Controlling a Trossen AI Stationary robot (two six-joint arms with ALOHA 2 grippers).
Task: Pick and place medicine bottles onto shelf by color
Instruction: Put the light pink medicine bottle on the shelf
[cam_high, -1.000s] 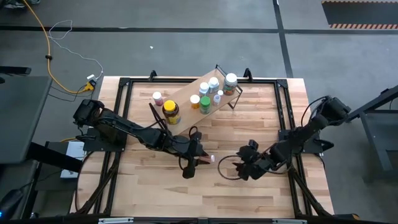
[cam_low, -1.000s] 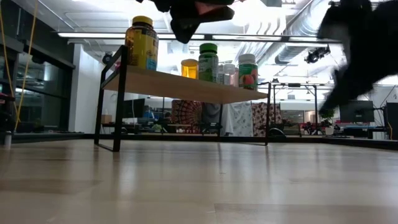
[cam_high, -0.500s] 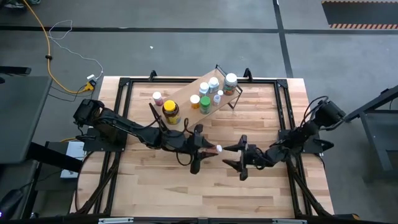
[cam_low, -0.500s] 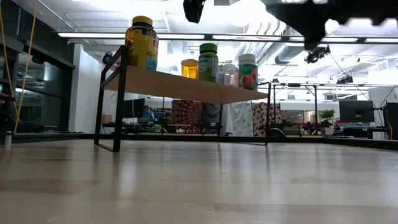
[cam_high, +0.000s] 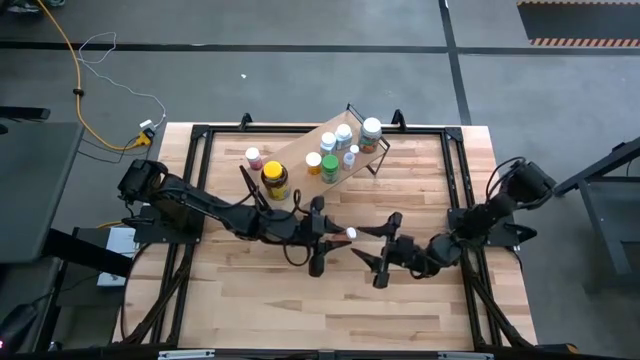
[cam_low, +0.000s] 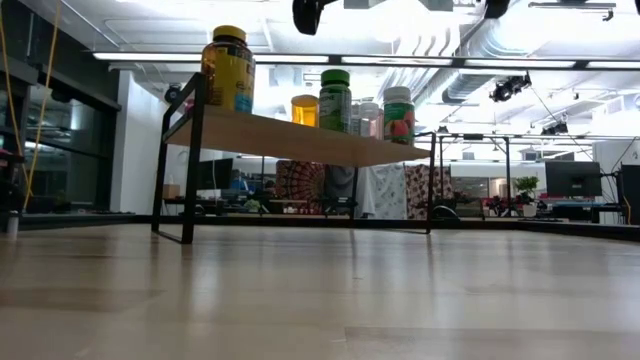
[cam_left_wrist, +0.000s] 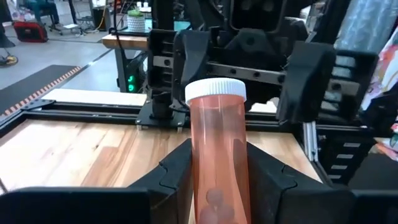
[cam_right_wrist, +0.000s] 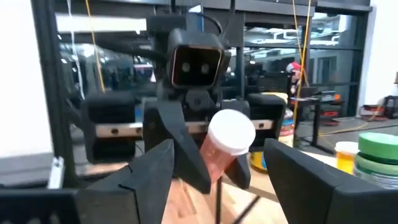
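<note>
Table (cam_high: 250, 300): carrying the shelf at the far side; both arms meeting above the middle.
Shelf (cam_high: 300, 150): standing slantwise at the far side, carrying most of the bottles; the amber jar (cam_high: 275, 180) standing at its left end, a white-capped pink bottle (cam_high: 253, 157) just beside it.
Left gripper (cam_high: 322, 240): hovering over the table centre, fingers (cam_left_wrist: 180, 171) clamped on the lower body of the orange vial, cap end pointing toward the right arm.
Right gripper (cam_high: 383, 250): facing the left gripper, close to the cap; fingers (cam_right_wrist: 152, 168) partly open, touching nothing.
Orange vial (cam_left_wrist: 219, 155): being held off the table between the two grippers; see-through orange wall, white cap (cam_right_wrist: 231, 132), a few pills lying at the bottom.
Step, as judged: handing the vial from left to right, receiving grip not yet made.
Handling, as judged: light, stiff plastic, smooth round wall, likely slipping or twisting under an off-centre pinch; not fragile.
Hold point, as judged: closing on the bare upper body just under the cap, above the left fingers, squarely across the width.
</note>
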